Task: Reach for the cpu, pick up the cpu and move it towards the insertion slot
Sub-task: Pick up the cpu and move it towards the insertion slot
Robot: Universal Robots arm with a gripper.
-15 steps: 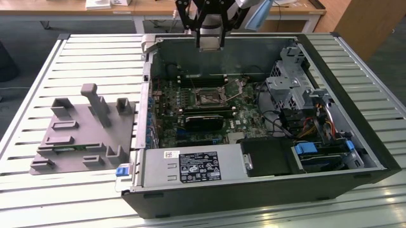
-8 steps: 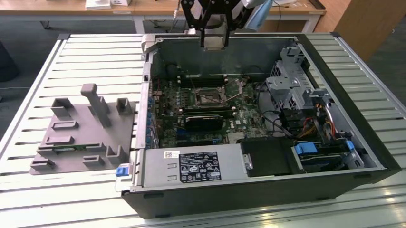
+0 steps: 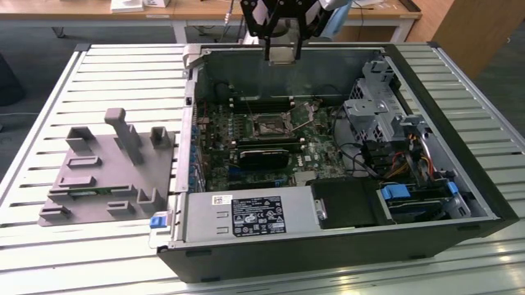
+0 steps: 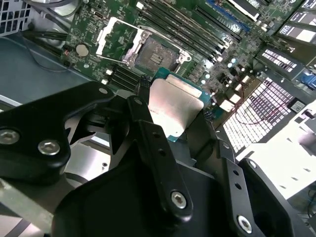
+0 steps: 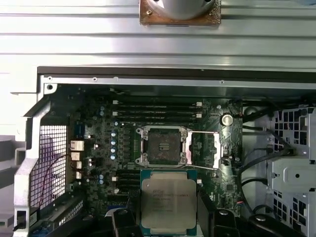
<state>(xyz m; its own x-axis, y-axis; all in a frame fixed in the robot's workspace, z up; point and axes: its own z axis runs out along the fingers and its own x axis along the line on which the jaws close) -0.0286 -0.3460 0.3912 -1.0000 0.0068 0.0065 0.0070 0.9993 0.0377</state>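
My gripper [image 5: 170,219] is shut on the cpu [image 5: 169,200], a flat square chip with a silver top and a thin green-tan edge. Black fingers [image 5: 123,222] clamp it from two opposite sides. The second wrist view shows the cpu [image 4: 175,106] tilted between the dark fingers [image 4: 143,96]. The insertion slot [image 5: 162,145], a dark square socket in a silvery frame, lies open on the green board just beyond the chip. In the exterior view the gripper [image 3: 283,58] hangs above the far wall of the open computer case, well above the insertion slot [image 3: 271,127].
The socket's hinged metal frame [image 5: 207,148] stands open beside it. A long black card [image 3: 264,155] lies near the socket. A drive cage [image 3: 377,117] and cables fill the exterior view's right. A grey tray with posts [image 3: 107,178] sits outside the case at the exterior view's left.
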